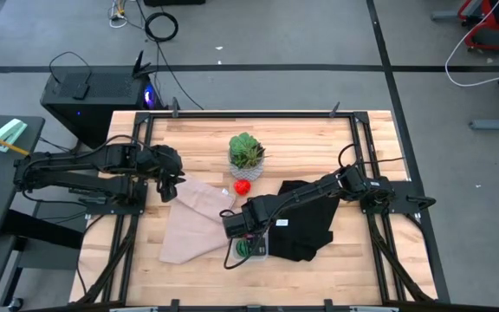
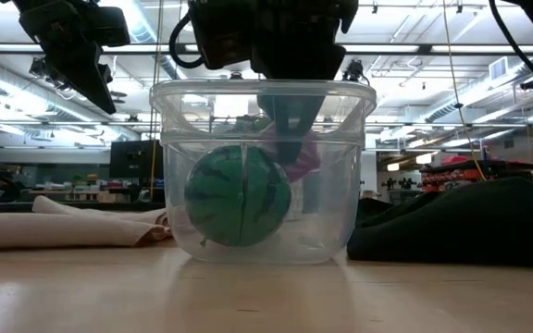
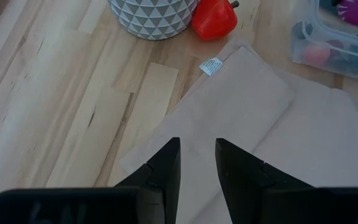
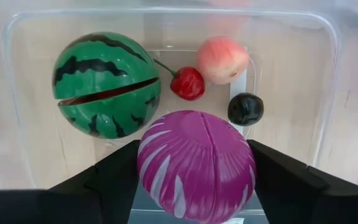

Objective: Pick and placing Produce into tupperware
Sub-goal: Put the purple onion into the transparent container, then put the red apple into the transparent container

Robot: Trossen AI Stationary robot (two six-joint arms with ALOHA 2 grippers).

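Right gripper (image 4: pixel 194 171): hanging over the tupperware (image 4: pixel 328 93), fingers still part open around the magenta striped ball (image 4: pixel 196 165).
Below and ahead of it, 4 pieces lying inside: watermelon (image 4: pixel 104 84), cherry (image 4: pixel 187 83), peach (image 4: pixel 222 59), dark berry (image 4: pixel 245 109).
Outstanding, seemingly: red piece (image 1: pixel 243 185), sitting well beyond.
Left gripper (image 3: pixel 196 165): waiting above the tan cloth (image 3: pixel 241 124), fingers slightly apart.
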